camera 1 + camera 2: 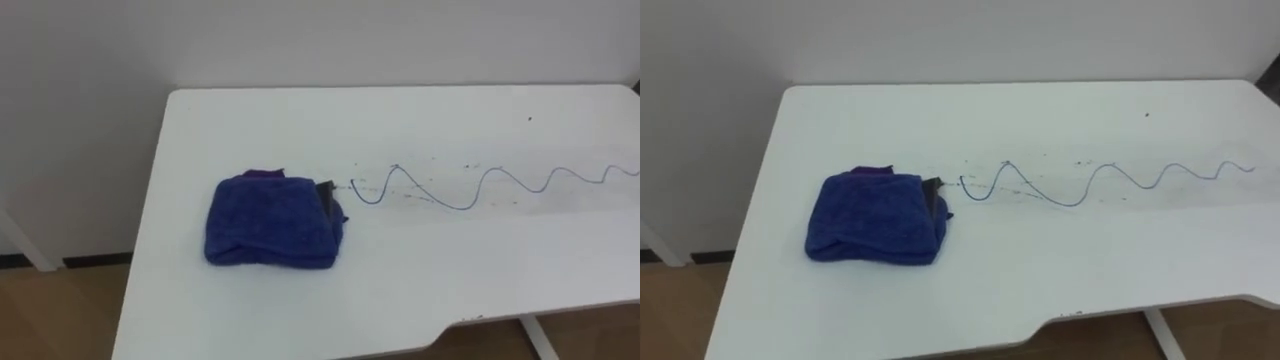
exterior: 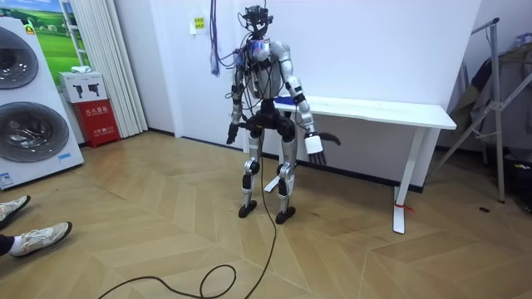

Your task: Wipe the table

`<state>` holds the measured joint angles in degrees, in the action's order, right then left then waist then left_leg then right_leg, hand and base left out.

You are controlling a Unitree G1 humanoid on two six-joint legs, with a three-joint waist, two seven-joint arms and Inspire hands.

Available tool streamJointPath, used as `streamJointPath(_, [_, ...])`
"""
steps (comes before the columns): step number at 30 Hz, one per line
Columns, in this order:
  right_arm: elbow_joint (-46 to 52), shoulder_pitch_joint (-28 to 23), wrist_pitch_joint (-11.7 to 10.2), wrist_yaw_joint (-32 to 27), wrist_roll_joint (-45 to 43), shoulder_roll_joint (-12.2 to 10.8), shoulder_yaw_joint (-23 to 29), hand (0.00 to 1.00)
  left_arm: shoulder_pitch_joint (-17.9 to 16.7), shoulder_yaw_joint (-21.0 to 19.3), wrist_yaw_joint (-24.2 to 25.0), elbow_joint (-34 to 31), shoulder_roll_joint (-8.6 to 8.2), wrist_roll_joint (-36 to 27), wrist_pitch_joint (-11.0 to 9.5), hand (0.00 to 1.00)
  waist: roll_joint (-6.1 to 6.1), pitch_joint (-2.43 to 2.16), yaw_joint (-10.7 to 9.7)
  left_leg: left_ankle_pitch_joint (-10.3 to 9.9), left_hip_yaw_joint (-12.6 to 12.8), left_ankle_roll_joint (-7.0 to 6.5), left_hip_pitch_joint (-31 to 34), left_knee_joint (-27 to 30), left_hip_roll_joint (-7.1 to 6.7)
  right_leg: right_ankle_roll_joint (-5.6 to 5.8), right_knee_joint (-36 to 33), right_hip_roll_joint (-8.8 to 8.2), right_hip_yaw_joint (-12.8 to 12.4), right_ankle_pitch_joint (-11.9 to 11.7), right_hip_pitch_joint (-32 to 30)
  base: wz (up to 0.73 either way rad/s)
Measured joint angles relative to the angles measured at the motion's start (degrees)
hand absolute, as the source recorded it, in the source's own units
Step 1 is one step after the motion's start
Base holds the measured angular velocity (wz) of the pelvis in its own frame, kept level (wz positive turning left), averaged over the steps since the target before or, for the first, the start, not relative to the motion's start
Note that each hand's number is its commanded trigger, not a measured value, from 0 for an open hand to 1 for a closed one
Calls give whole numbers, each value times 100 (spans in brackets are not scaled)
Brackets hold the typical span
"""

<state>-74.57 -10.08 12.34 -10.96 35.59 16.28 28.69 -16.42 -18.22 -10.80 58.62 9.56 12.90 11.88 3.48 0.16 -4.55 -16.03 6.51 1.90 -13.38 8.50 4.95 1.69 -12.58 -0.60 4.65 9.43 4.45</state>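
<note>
In the room view the robot stands at the table's (image 2: 374, 110) left end, arms hanging. Its right hand (image 2: 314, 144) is loose-fingered and empty; the left hand (image 2: 233, 133) is too small to read. The eye views show a folded blue cloth (image 1: 272, 222) near the table's left edge, with a wavy pen line (image 1: 460, 207) running from it toward the right edge.

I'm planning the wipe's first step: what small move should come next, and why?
Probably raise the right robot hand onto the blue cloth. That hand hangs low beside the white table, the cloth lies folded and untouched, and the blue scribble starts just beside its right edge, running off rightward.
</note>
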Motion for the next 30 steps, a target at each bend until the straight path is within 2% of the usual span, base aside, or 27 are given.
streamJointPath(2, [165, 126, -58, -326, 43, 165, 215, 0, 5, -104, -35, -28, 56, 18, -68, 0, 31, -13, -2, 0, 8, -2, 30, 4, -4, 1, -21, -3, -1, -1, -48, -7])
streamJointPath(3, [352, 251, -72, -566, 4, 244, 265, 0, -2, -145, -60, -80, 73, 17, -106, 0, 93, -41, 1, 1, 38, -3, 54, 29, -4, 0, -48, -4, 0, -1, -101, -9])
streamJointPath(4, [702, 318, -117, -796, -54, 259, 309, 0, -14, -150, -105, -138, 72, 25, -117, 0, 89, -24, 1, 2, 57, -3, 83, 51, -4, -2, -63, -5, 0, -3, -134, -10])
streamJointPath(6, [1256, 391, -183, -1029, -247, 260, 309, 0, -23, -147, -103, -187, 72, 29, -132, 0, 107, -24, 23, 2, 92, -2, 84, 73, -2, -3, -88, -4, -7, -3, -151, -7])
streamJointPath(8, [1866, 550, -187, -1269, -965, 259, 296, 0, -33, -134, -92, -218, 68, 36, -165, 0, 156, -30, 25, 2, 117, -2, 80, 81, -9, -3, -102, -10, -16, -3, -164, -8])
streamJointPath(9, [2363, 633, -244, -1457, -1440, 259, 223, 0, -34, -110, -95, -217, 74, 22, -222, 0, 127, -4, 35, 2, 141, -3, 85, 96, -17, -2, -105, -14, -50, -3, -176, -17])
streamJointPath(11, [3206, 669, -363, -1730, -2065, 258, -32, 0, 22, -14, -94, -225, 79, 14, -305, 0, 135, -8, 137, 2, 205, -3, 156, 121, -28, 0, -124, -8, -142, -3, -279, -18])
streamJointPath(13, [4434, 670, -443, -1944, -2757, 252, -327, 0, 57, 285, -92, -233, 93, 15, -398, 0, 123, -8, 200, 4, 221, -7, 258, 119, -33, 12, -123, -12, -150, -43, -390, -6])
streamJointPath(14, [4706, 670, -503, -1975, -2954, 243, -425, 0, 39, 339, -88, -232, 93, 13, -427, 0, 128, -2, 202, 5, 221, -9, 273, 120, -33, 10, -124, -11, -150, -48, -407, -3])
streamJointPath(15, [5137, 672, -604, -2028, -3309, 222, -567, 0, 5, 435, -82, -232, 94, 12, -463, 0, 80, -4, 223, 7, 221, -9, 279, 118, -31, 8, -124, -8, -149, -48, -417, 0])
streamJointPath(17, [5704, 675, -656, -2121, -3713, 216, -735, 0, -9, 542, -42, -224, 90, 17, -479, 0, 102, -5, 351, 7, 224, -9, 277, 112, -28, 8, -120, -3, -154, -49, -417, 0])
streamJointPath(19, [6359, 680, -810, -2251, -3963, 188, -1108, 0, -1, 728, -16, -225, 88, -63, -487, 0, 99, 1, 469, 7, 207, -9, 278, 114, -26, 8, -120, -9, -121, -49, -400, 4])
streamJointPath(23, [7040, 779, -914, -2106, -4628, 187, -1843, 0, 52, 1129, -25, -228, 76, -99, -525, 0, 69, 23, 601, 7, 173, -9, 279, 113, -24, 8, -101, -21, -66, -49, -365, 7])
streamJointPath(24, [7283, 823, -952, -2001, -4825, 187, -2044, 0, 55, 1210, -24, -212, 66, -90, -572, 0, 19, 53, 670, 7, 135, -9, 272, 112, -23, 8, -99, -28, -17, -49, -337, 13])
streamJointPath(25, [7352, 981, -995, -1923, -5118, 188, -2257, 0, 74, 1242, -24, -173, 61, -50, -609, 0, 14, 38, 768, 7, 124, -9, 273, 112, -22, 8, -100, -29, 11, -49, -336, 8])
streamJointPath(27, [7499, 1169, -989, -1754, -5578, 187, -2565, 0, 123, 1293, -19, -178, 70, 43, -609, 0, -28, 57, 807, 7, 112, -9, 293, 110, -15, 8, -71, -26, 31, -49, -337, 5])
streamJointPath(30, [8095, 1210, -987, -1394, -6402, 188, -3149, 0, 198, 1328, -2, -176, 68, 43, -610, 0, -48, 25, 991, 8, 12, -8, 357, 112, -8, 8, -44, -27, 111, -49, -341, 16])
